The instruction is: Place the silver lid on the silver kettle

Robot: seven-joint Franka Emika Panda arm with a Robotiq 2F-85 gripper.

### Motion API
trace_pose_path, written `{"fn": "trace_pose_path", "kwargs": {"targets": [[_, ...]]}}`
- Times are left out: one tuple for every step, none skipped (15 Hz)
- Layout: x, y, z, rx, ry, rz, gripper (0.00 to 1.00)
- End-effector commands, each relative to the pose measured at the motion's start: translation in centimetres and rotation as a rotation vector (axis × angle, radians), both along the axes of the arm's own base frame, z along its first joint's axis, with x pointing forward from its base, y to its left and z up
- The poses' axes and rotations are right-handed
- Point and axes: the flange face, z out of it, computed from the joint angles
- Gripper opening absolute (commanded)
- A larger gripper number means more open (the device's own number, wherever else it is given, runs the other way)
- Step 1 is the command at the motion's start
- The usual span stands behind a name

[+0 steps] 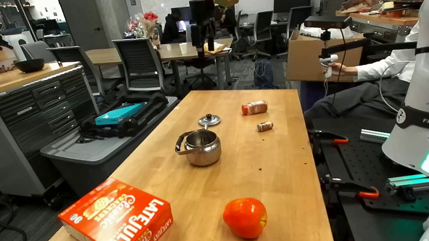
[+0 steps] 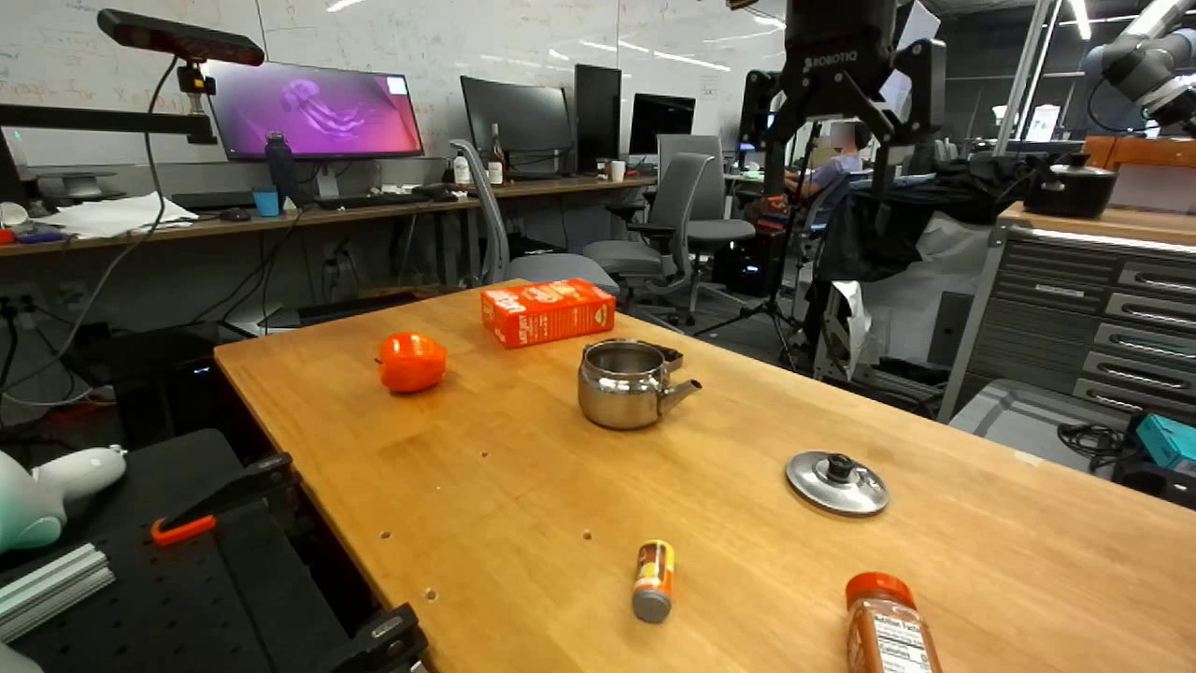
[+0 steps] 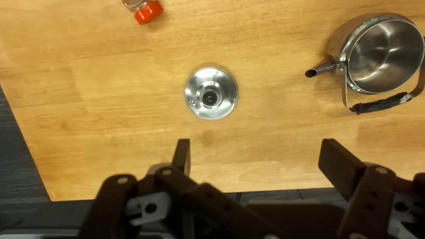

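Presently, exterior views alone show me the cracker box (image 2: 548, 314); wrist view looks into the silver kettle (image 3: 382, 58): bare metal. Nearby, the silver lid (image 3: 211, 93) lies knob-up on the table (image 3: 109, 139). Overhead, the gripper (image 3: 255, 152) stands wide. Red-capped jar (image 2: 890, 628): reddish-brown contents.

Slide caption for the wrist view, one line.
Open hand over the table; silver lid lying apart from the uncovered silver kettle; red-capped bottle at the top edge.

Silver lid (image 2: 837, 484) flat, knob up; silver kettle (image 2: 621, 394) upright, open, spout toward lid.
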Motion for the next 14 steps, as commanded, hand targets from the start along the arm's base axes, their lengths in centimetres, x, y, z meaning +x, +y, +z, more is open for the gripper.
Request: {"fn": "trace_pose_path", "kwargs": {"targets": [[1.4, -0.5, -2.1, 0.025, 0.017, -0.039, 1.0], [1.5, -0.5, -3.0, 0.029, 0.025, -0.047, 1.0], [1.6, -0.5, -3.7, 0.031, 0.028, -0.059, 1.0], [1.7, -0.4, -4.3, 0.032, 0.035, -0.069, 1.0], [1.9, -0.4, -4.9, 0.035, 0.03, -0.079, 1.0], [2.1, -0.5, -5.3, 0.039, 0.025, -0.089, 1.0], [2.3, -0.6, -5.8, 0.045, 0.013, -0.102, 1.0], [2.4, -0.8, -6.1, 0.042, 0.002, -0.112, 1.0], [2.5, -1.0, -6.5, 0.036, -0.006, -0.119, 1.0], [2.6, -1.1, -6.8, 0.033, -0.015, -0.125, 1.0], [2.7, -1.4, -7.1, 0.034, -0.02, -0.131, 1.0], [2.8, -1.5, -7.3, 0.034, -0.024, -0.136, 1.0], [2.8, -1.8, -7.6, 0.033, -0.027, -0.142, 1.0], [2.8, -2.0, -7.8, 0.03, -0.031, -0.148, 1.0]]}}
